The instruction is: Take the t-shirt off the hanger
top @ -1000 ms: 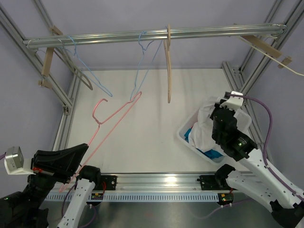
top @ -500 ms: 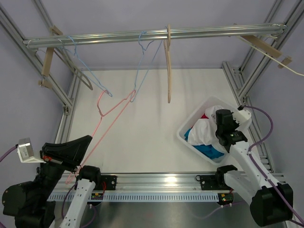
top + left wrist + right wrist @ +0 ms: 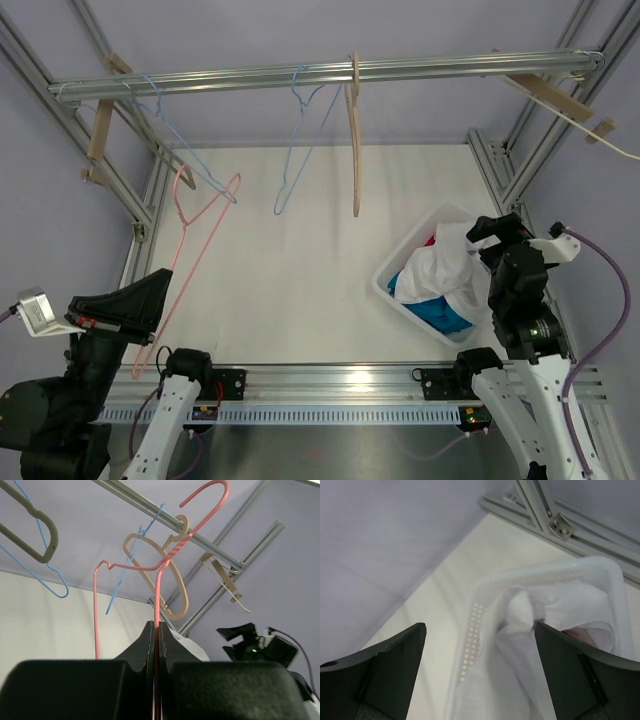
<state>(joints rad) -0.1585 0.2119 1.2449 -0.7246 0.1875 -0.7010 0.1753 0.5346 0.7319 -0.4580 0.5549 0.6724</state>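
At table's left, my left gripper (image 3: 156,630) pinches the pink hanger (image 3: 158,600) wire; right gripper (image 3: 480,635) gapes above the t-shirt (image 3: 520,615) in the basket (image 3: 476,614). Risk: wire pivots, hook fouls rail (image 3: 300,75).

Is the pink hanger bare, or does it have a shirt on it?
Bare: the pink hanger is only wire in the left hand; the white t-shirt lies in the basket.

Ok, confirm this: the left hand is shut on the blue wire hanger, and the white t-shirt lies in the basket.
Not blue: the left hand is shut on the pink wire hanger, as the left wrist view shows. The white t-shirt does lie in the basket.
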